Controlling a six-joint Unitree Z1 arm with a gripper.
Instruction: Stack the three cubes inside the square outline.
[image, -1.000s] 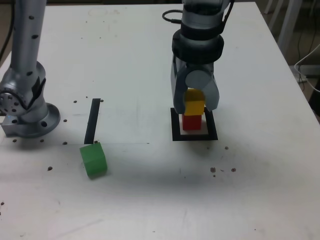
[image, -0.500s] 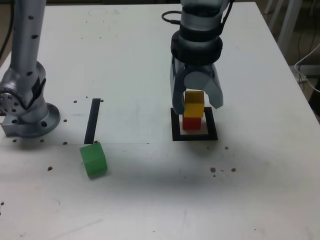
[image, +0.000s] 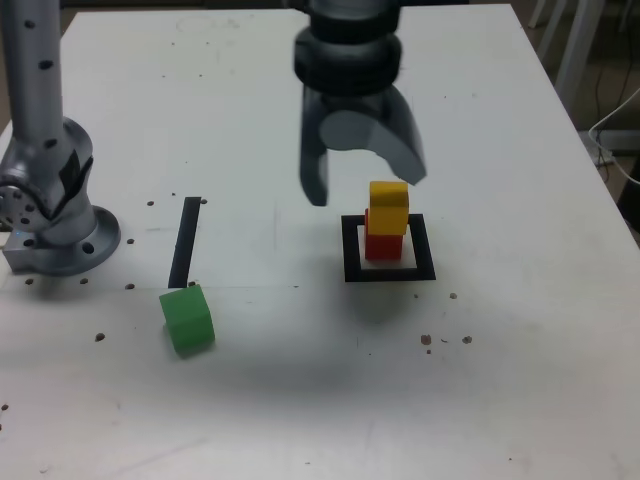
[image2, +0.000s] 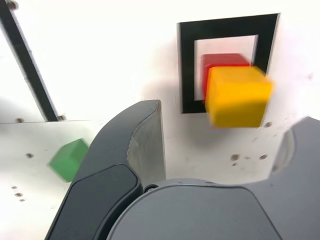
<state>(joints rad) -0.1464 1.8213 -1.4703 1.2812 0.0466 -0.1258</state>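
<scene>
yellow cube (image: 388, 208) on top of red cube (image: 383, 247), both stacked inside black square outline (image: 354, 272); green cube (image: 188, 320) on white tabletop (image: 270, 400), near one end of narrow black strip (image: 185, 243). gripper (image: 362, 180) above the surface, fingers well apart, nothing between them, clear of the stack
</scene>
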